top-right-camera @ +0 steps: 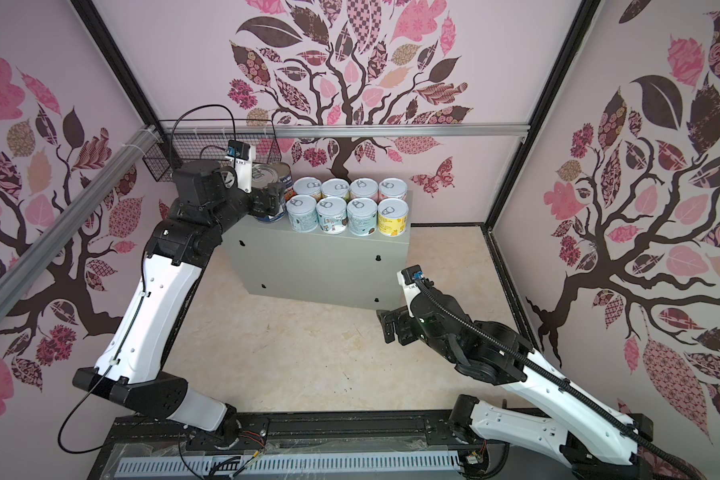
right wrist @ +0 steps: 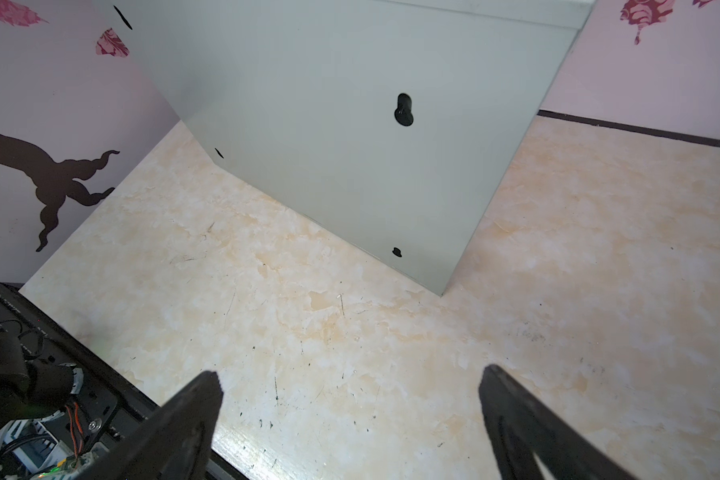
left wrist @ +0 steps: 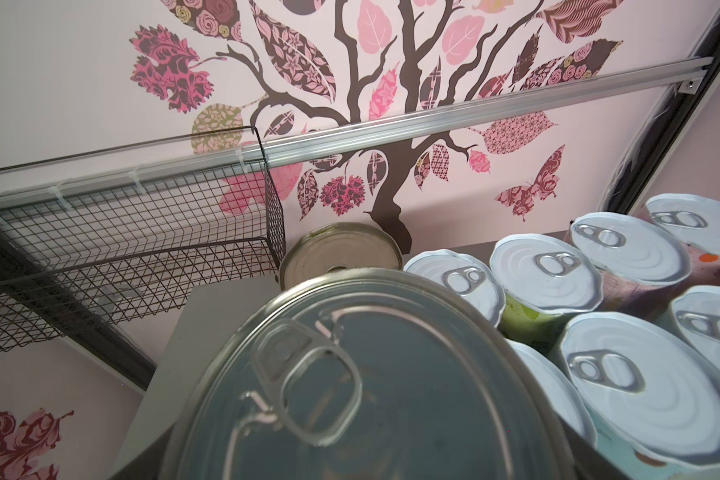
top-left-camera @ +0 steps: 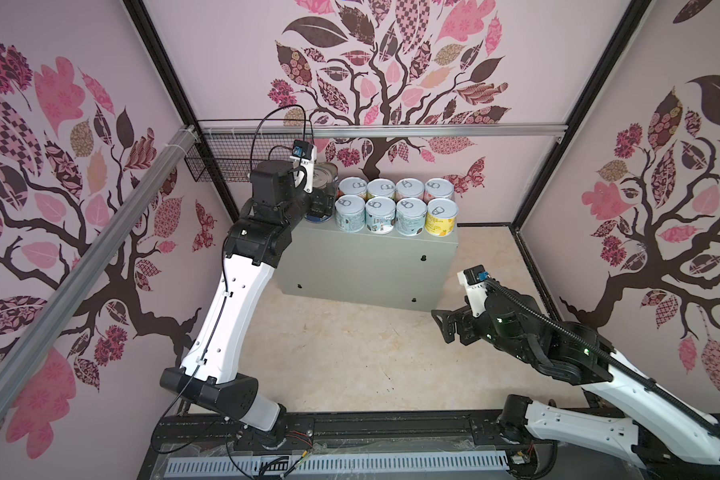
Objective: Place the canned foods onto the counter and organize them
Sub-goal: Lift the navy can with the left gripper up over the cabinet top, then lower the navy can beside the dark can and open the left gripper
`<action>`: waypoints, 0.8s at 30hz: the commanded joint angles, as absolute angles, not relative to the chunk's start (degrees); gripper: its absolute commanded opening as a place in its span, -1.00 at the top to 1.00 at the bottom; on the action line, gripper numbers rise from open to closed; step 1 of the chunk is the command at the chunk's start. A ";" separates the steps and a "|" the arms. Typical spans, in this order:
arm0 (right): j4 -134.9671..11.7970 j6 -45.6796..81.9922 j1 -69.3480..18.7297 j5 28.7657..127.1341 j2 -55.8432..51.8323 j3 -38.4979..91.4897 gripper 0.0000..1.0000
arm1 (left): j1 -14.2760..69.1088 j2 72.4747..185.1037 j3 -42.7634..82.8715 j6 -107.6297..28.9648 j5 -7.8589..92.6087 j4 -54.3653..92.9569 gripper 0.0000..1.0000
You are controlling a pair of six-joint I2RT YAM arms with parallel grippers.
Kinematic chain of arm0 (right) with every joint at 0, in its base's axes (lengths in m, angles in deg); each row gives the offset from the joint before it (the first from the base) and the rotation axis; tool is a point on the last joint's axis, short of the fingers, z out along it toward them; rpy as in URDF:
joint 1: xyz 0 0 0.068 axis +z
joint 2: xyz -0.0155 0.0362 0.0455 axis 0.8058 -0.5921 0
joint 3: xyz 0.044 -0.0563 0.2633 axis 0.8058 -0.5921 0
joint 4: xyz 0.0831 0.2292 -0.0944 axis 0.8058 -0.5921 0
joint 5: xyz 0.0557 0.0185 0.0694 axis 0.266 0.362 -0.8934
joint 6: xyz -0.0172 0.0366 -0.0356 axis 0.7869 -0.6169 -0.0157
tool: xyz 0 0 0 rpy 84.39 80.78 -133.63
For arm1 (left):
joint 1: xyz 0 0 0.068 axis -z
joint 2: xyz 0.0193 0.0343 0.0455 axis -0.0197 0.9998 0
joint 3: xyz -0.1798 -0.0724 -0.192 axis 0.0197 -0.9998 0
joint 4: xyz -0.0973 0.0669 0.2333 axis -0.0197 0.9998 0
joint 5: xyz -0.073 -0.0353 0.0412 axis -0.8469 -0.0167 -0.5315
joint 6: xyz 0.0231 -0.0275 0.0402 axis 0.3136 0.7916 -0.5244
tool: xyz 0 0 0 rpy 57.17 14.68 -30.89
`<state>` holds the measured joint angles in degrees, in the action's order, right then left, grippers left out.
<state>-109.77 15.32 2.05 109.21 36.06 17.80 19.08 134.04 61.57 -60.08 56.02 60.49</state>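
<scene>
The left claw [top-right-camera: 273, 199] sits around the dark blue tall can [top-right-camera: 269, 216], jaws on its sides, at the 9 o'clock end of the grey worktop [top-right-camera: 308, 266], with the second tall can [left wrist: 341, 253] right behind it and eight short pull-tab cans [top-left-camera: 395, 203] in two rows toward 3 o'clock. Label writing's too small to read. The right claw [right wrist: 350, 415] hangs wide open and empty over the floor [right wrist: 350, 324], well apart from the cans.

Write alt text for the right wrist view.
Two black open fingers frame bare beige marbled tabletop, holding nothing. Beyond stands the large grey metal box counter, with small black knobs on its front, against pink leaf-patterned walls.
</scene>
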 commanded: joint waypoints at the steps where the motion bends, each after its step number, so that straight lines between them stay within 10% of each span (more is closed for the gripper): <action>1: -110.32 15.29 1.94 108.93 36.22 18.23 -1.00 | 18.70 132.66 60.88 -59.90 55.27 48.01 -0.23; 24: -111.86 14.05 1.94 109.40 37.83 19.46 -1.00 | 18.70 131.09 56.78 -60.60 56.22 46.86 -0.96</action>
